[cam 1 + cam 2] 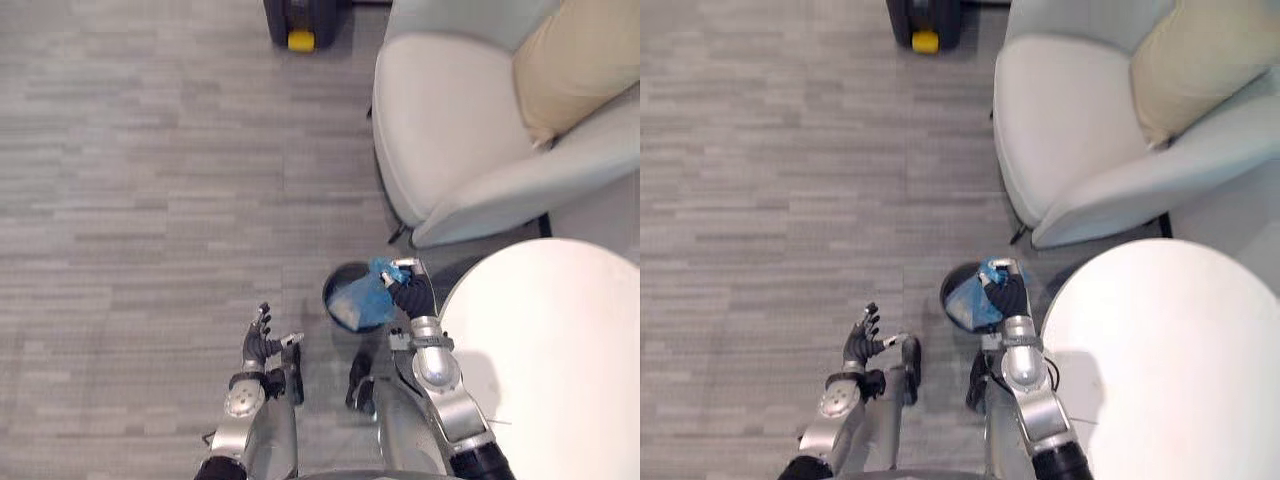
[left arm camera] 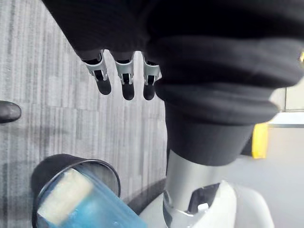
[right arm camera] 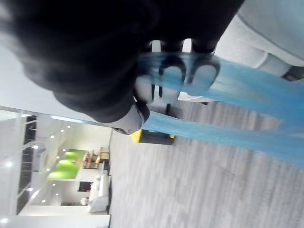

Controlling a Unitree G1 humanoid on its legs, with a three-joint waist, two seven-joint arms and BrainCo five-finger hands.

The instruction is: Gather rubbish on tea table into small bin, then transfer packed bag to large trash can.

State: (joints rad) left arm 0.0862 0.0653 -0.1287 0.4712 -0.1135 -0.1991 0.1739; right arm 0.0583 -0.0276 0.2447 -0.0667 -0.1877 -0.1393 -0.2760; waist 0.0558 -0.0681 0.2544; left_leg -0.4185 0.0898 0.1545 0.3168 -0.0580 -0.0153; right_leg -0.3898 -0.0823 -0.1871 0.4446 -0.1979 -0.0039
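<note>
blue bag point(image 1: 362, 296) in small bin point(image 1: 330, 289), top gripped by right robot hand point(image 1: 409, 294)

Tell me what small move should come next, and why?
Probably lift the right hand straight up: it grips the blue bag, which sits in the small bin on the floor. The left hand hangs open.

This looks like an office lounge or lobby seating corner. A pale upholstered armchair point(image 1: 450, 140) with a beige cushion point(image 1: 570, 60) stands at 1 o'clock, a round white desk point(image 1: 550, 350) sits at 4 o'clock, and grey carpet tiles point(image 1: 150, 150) cover the floor. The right wrist view looks into a long hall point(image 3: 71, 164) lit by ceiling spotlights.
</note>
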